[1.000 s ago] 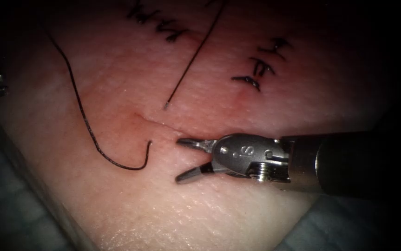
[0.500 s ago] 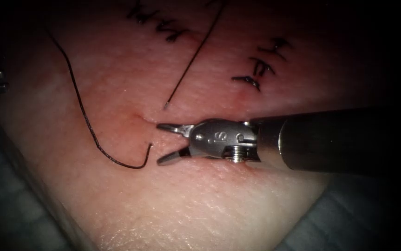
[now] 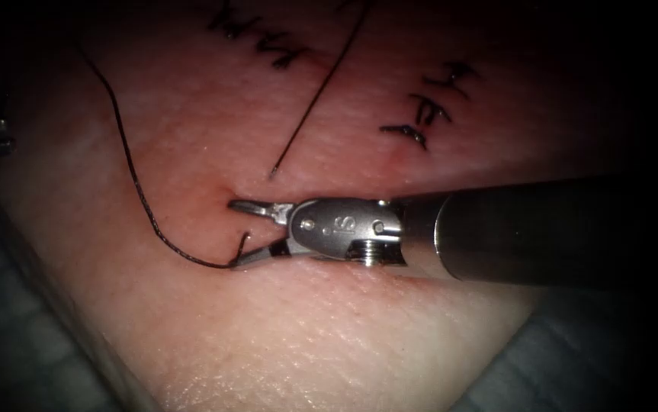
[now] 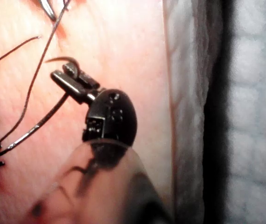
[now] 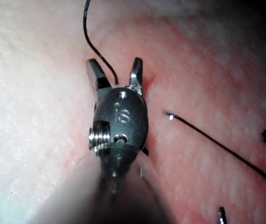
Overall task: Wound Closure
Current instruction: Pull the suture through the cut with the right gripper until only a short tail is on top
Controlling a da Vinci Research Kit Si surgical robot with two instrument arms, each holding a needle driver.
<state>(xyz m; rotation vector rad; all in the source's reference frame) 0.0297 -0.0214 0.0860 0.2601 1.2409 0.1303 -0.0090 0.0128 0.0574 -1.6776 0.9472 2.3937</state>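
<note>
On the tissue (image 3: pixel 329 336), my right tool (image 3: pixel 235 233) lies along the cut (image 3: pixel 226 189) with its jaws open. The free end of a black thread (image 3: pixel 245 238) stands between them, and the lower jaw touches the thread's bend. The right wrist view shows that thread (image 5: pixel 115 78) running between the open jaws of the right tool (image 5: pixel 114 62), not gripped. In the left wrist view my left tool (image 4: pixel 70 79) is shut on the curved needle (image 4: pixel 35 126) near its pointed end. The needle is clear of the tissue, and thread trails from its far end.
A second straight thread (image 3: pixel 313 99) ends on the tissue just above the cut's left end. Finished dark stitches (image 3: pixel 420 114) sit at the upper right, with more stitches (image 3: pixel 268 46) at the top. The tissue's edge and a pale cloth (image 3: pixel 24 351) lie at lower left.
My right tool has slid left along the cut, jaws still open, until they straddle the thread's free end. The thread's loop has barely shifted.
</note>
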